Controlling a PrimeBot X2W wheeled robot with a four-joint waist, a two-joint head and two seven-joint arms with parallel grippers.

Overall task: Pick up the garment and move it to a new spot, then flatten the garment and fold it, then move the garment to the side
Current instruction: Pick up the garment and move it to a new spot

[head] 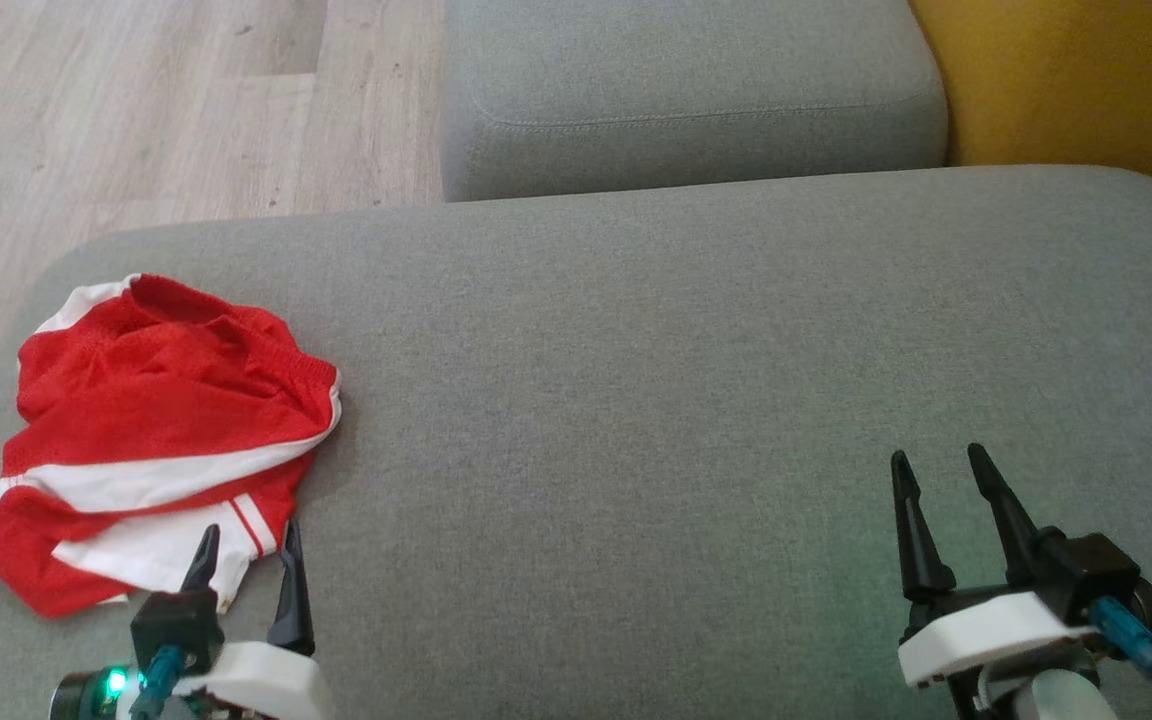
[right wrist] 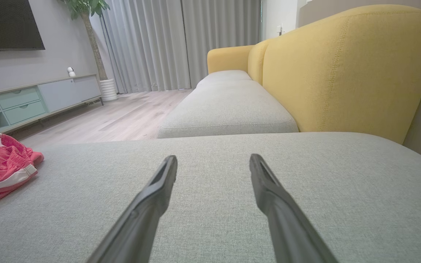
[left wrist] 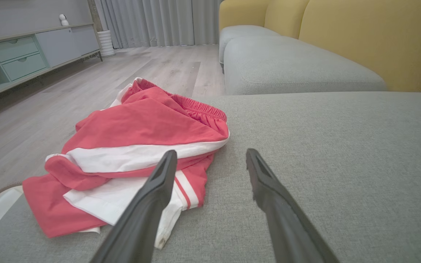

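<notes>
Grey sofa seat (head: 636, 400) is carrying crumpled red-and-white shorts (head: 156, 420) at its left end, left pincer (head: 249, 528) hovering at their near hem, right pincer (head: 937, 455) well apart, both gaping empty; pickup pending, probably needing left's descent onto cloth.

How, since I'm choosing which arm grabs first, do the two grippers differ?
The left gripper sits at the garment's near edge; the right gripper is far across the cushion. One left finger overlaps white fabric in view; the right fingers frame bare cushion. Both are open, empty.

A grey sofa seat (head: 696, 330) with a yellow backrest (head: 1066, 80) stands on pale wood floor (head: 136, 100).
</notes>
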